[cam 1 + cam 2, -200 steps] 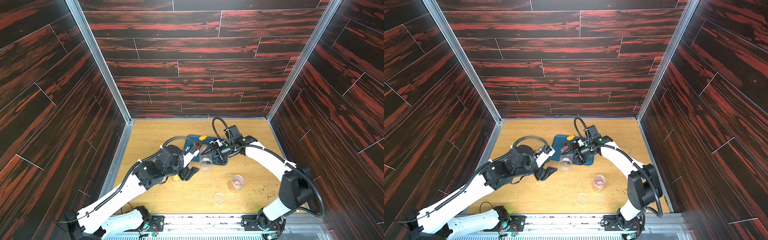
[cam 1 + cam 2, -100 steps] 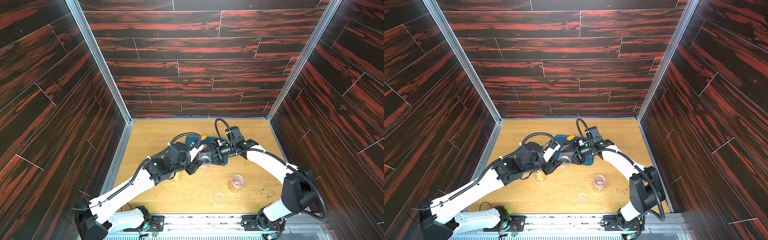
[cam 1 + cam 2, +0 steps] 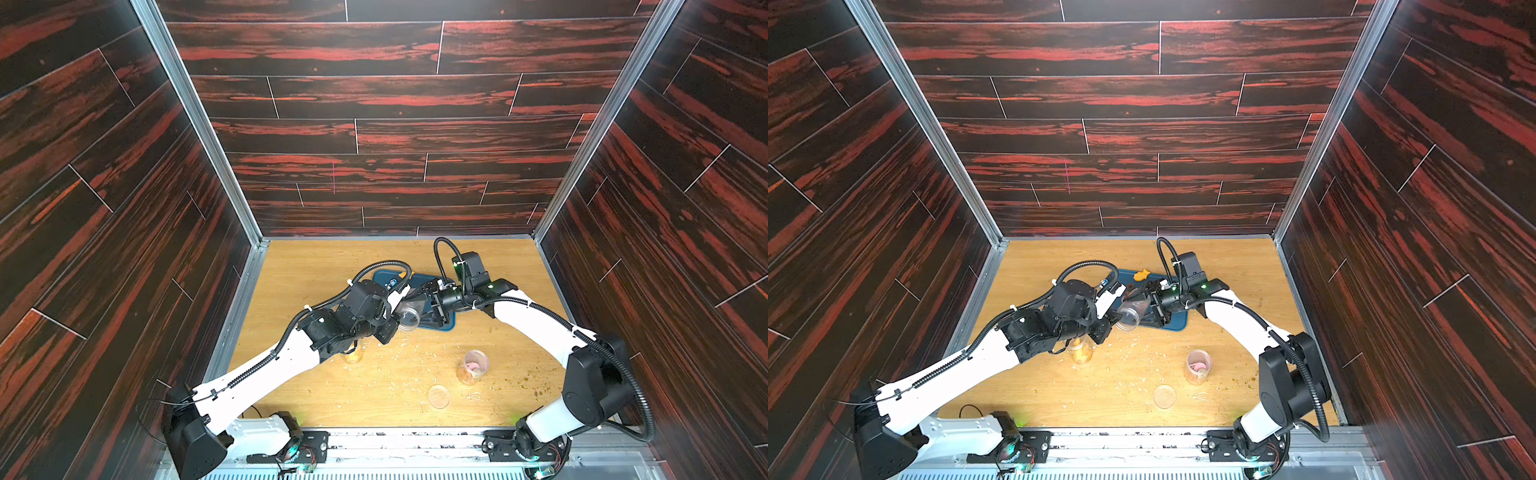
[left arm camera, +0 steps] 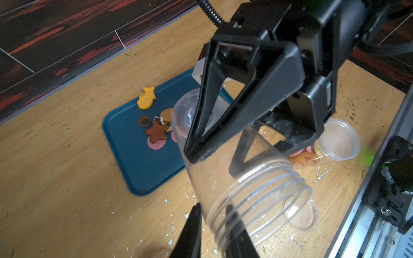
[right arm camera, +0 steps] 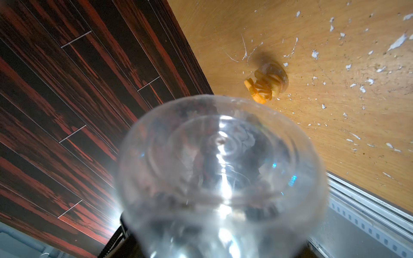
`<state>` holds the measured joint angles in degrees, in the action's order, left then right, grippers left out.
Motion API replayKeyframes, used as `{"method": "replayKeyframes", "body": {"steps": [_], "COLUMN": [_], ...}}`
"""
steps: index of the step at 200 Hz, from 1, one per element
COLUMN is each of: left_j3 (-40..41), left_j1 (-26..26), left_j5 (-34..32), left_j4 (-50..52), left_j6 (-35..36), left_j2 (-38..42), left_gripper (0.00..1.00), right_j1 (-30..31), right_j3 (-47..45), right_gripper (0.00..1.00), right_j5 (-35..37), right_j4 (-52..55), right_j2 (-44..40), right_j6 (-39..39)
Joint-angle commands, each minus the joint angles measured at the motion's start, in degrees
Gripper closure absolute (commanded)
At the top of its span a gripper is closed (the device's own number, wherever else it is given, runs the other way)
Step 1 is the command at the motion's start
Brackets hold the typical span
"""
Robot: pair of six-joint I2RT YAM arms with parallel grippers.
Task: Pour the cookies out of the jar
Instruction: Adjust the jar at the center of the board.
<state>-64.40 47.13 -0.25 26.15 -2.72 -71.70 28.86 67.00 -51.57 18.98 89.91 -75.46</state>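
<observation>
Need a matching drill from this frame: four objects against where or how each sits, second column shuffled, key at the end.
Things
1. empty clear jar
2. fish-shaped cookie
3. loose lid
4. open jar with pink cookies

Places or states
A. lying flat on the table
B. at the far edge of the blue tray
C. standing upright on the table
D. tilted in the air, held by the right gripper

Pairs: 1-D, 2-B, 3-A, 4-C
</observation>
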Motion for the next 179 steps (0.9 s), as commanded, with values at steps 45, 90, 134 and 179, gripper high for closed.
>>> {"method": "replayKeyframes", "body": {"steps": [45,90,134,179], "left_j3": [-2.6,-4.6,-10.7,-20.4], "left_j1": [0.1,0.1,0.1,0.1], "left_j5": [-0.6,-2.7,-10.2,-11.1], "left_j4": [1.2,5.4,18.8,38.1], "left_j6": [-2.4,-3.2,-3.6,-3.0], "left_j2": [-0.6,-2.3,-3.1,-11.2], "left_gripper": [0.92,0.93,0.93,0.94], "right_j1": [1.5,1.1,-4.6,-8.5], "right_j3": [-1.5,-1.2,-1.3,10.7], "right_gripper": [0.21,0.01,0.01,0.01], "right_j5": [-2.6,-0.8,6.1,27.0], "right_j4": [-2.5,2.8,20.6,39.7], "right_j2": [-3.2,-4.4,-7.6,-6.3], "right_j6": [1.7,5.2,19.5,38.3]}}
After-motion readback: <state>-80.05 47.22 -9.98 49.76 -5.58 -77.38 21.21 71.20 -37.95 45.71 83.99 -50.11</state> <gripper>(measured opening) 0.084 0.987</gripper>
